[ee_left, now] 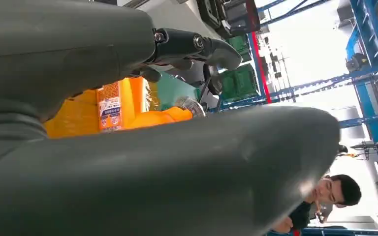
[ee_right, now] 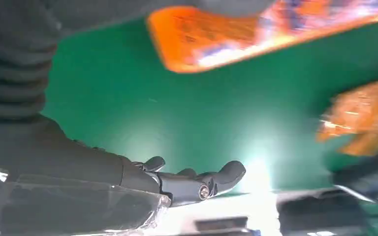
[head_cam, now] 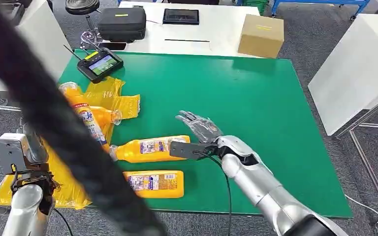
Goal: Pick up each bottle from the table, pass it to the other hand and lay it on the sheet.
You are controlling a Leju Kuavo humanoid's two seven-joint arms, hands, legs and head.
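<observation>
Head view: thick black cable (head_cam: 64, 132) runs diagonally across the left side, close to cam and blurred, blocking part of the yellow sheet (head_cam: 69, 189) and the bottles behind it. Left arm's wrist (head_cam: 22, 157) at bottom left, over the sheet's near end; the hand itself is behind the cable there. Left wrist view shows the left hand (ee_left: 177, 147) w/ thumb and dark fingers apart, nothing clearly gripped; an orange bottle (ee_left: 142, 113) sits in the gap beyond it, contact can't tell.

Near edge of the green table mat (head_cam: 256, 93): flat orange bottle (head_cam: 155, 184) lying on its side, label up, just right of the sheet. Behind it a 2nd orange bottle (head_cam: 145, 150) on its side, cap end toward the sheet, base end toward the right hand. Right hand (head_cam: 197, 135) is above that base, thumb clear of the bottle end, fingers spread wide and raised over the mat, not wrapped around it. Right wrist view: fingers (ee_right: 226, 174) open, bottle blurred past the thumb side.

Farther left, a 3rd bottle (head_cam: 86, 115) w/ blue-red label lies on the sheet, partly cut by the cable; crumpled yellow sheet part (head_cam: 115, 98) beside it.

Far: black controller w/ screen (head_cam: 100, 64) on the mat's back-left corner. On the white table behind: black case (head_cam: 122, 23), tablet (head_cam: 180, 16), cardboard box (head_cam: 261, 35). Stool (head_cam: 82, 7) at far left. White panel (head_cam: 359, 64) stands right of the mat.
</observation>
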